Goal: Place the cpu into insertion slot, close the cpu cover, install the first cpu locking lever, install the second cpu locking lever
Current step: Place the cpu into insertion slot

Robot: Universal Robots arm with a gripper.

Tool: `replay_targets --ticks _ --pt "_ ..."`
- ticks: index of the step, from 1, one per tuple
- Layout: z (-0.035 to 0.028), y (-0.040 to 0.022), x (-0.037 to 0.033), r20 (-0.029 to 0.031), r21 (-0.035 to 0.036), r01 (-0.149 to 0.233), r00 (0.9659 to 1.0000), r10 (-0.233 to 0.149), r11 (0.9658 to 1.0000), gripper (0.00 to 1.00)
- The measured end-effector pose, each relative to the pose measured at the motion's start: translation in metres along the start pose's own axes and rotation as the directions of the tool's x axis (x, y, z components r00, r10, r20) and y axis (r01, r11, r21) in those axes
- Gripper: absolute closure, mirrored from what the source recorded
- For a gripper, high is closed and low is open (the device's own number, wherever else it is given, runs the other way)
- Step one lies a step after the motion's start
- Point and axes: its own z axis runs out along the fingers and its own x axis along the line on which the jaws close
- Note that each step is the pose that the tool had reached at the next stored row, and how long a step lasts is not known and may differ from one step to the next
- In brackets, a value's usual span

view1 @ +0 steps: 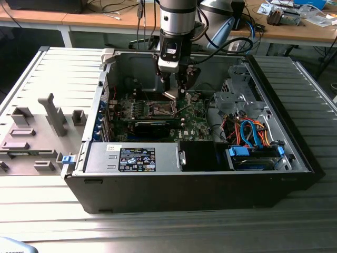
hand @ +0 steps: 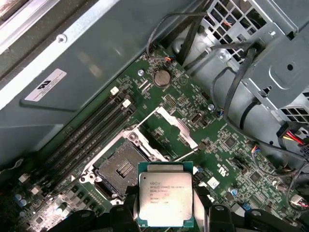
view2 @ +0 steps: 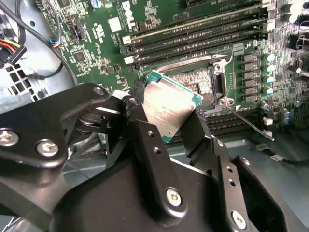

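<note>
Open black PC case (view1: pixel 184 190) lying flat on ribbed grey tabletop (view1: pixel 158 232). Inside: green motherboard (view1: pixel 197 126), with long black card (view1: pixel 152 128) across it. Silver power supply (view1: pixel 131 158) with sticker sits along near wall. Grey drive cage (view1: pixel 234 97) toward exterior view's right, orange + blue cables (view1: pixel 253 134) bunched just beside it. Memory slots (hand: pixel 91 128) and coin battery (hand: pixel 161 77) clear in first wrist view. Grey fixture blocks (view1: pixel 52 113) on tabletop at exterior view's left, blue clip (view1: pixel 66 159) by case corner. Wooden desk (view1: pixel 105 18) behind.
</note>
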Motion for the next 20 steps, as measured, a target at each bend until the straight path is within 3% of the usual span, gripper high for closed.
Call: replay_targets --ticks 7,20 --pt "0.0 0.0 0.0 0.0006 0.0006 0.0 1.0 0.0 1.0 0.46" --pt "0.0001 0.0 0.0001 0.001 0.0061 -0.069 0.9976 0.069 0.9976 0.46"
